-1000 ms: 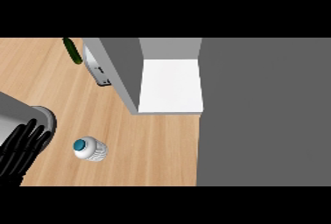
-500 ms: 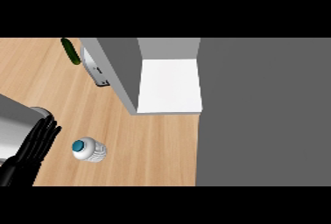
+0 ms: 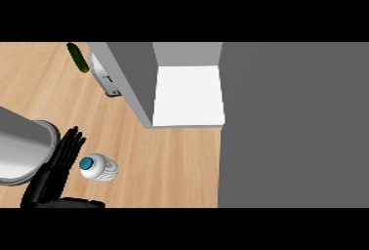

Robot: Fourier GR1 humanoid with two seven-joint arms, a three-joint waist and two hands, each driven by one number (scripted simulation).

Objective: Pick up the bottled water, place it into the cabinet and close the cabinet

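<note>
**Bottled water not yet lifted; cabinet stands open**

Bottled water (image 3: pixel 99 167) stands upright on the wooden counter (image 3: pixel 166 161), its blue cap facing up, at the lower left of the head view. It has not left the counter.

Left hand (image 3: pixel 56 166): enters from the lower left edge with its fingers straight and held close together, pointing up the view. The fingers lie just beside the bottle's left side; whether they touch it cannot be told from this angle. Nothing is curled round the bottle, so no grasp is in place. A round grey object (image 3: pixel 22 151) fills the left edge beside the hand.

Right hand: does not show in the view.

Cabinet (image 3: pixel 189 95): sits up and to the right of the bottle, well apart from it. Its white inner floor is exposed and holds nothing visible. The door (image 3: pixel 124 73) stands swung out over the counter, a separate silver object showing to its left.

A dark green object (image 3: pixel 77 57) lies near the counter's top edge, left of the door.

Assessment: the task appears to be at its opening step, the approach to the bottle. Grasping, lifting, carrying to the cabinet floor, releasing and shutting the door all remain to be done.
</note>
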